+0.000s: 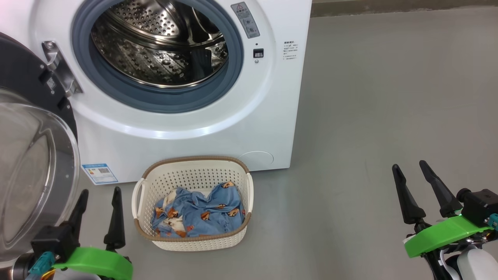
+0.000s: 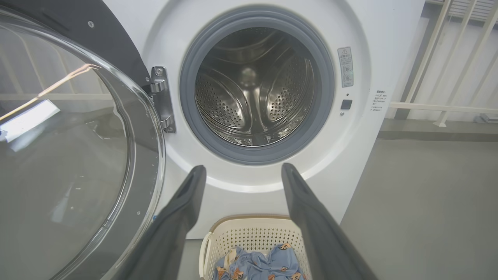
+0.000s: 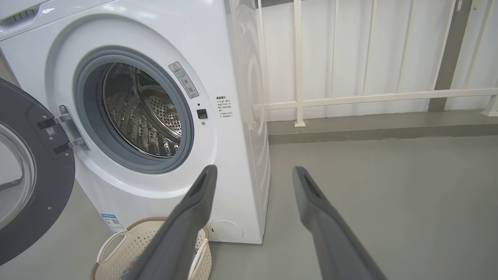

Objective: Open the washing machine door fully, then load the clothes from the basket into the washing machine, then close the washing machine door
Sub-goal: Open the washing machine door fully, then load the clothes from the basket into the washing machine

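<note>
Door step looks done: the washing machine door is swung wide to the left on its hinge and the steel drum is bare. The clothes lie bunched in the basket, on the floor just in front of the washing machine, below the opening. Loading and closing are both left to do.

Left gripper has fingers spread wide and holds nothing; right gripper is the same, well apart from the basket.

Room: the door glass sits just beside the left gripper — tight on that side. Open grey floor to the right. The lift must clear the basket rim and the grey gasket lip.
</note>
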